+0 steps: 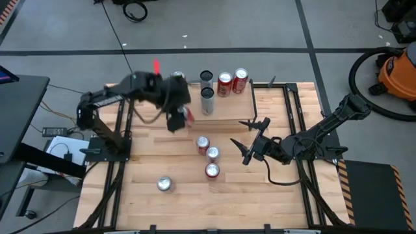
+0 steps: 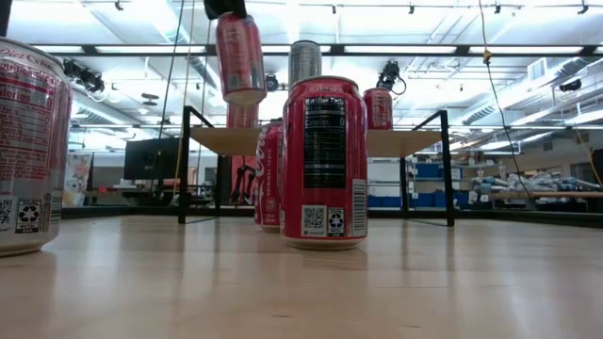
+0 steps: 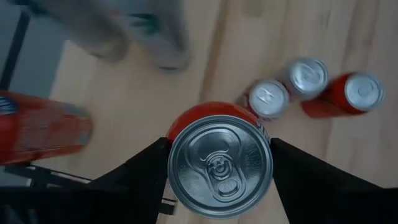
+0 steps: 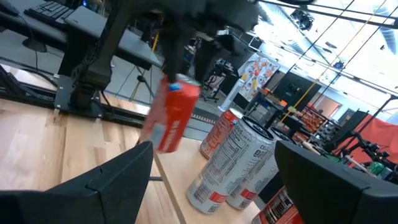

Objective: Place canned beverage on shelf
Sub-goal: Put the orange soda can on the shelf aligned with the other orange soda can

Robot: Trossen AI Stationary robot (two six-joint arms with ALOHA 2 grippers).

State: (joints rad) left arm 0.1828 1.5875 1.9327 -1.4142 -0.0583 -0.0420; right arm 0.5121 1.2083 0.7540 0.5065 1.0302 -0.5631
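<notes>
A: Our left claw [image 1: 177, 121] grips the red aluminium drink can [image 2: 240, 56] by its sides, lifted off the desk near the light wooden plank shelf [image 1: 224, 107]'s left end.

B: It's thin-walled and slick, we reckon; squeeze mid-body gently. Our right claw [image 1: 252, 140] waits wide just right of the desk's middle.

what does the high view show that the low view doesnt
Only the high view shows both arms: the left claw shut on a red can over the shelf's left end, and the right claw open, waiting right of three table cans. Only the low view shows the room behind. Both show the lifted can and cans on the shelf.
</notes>
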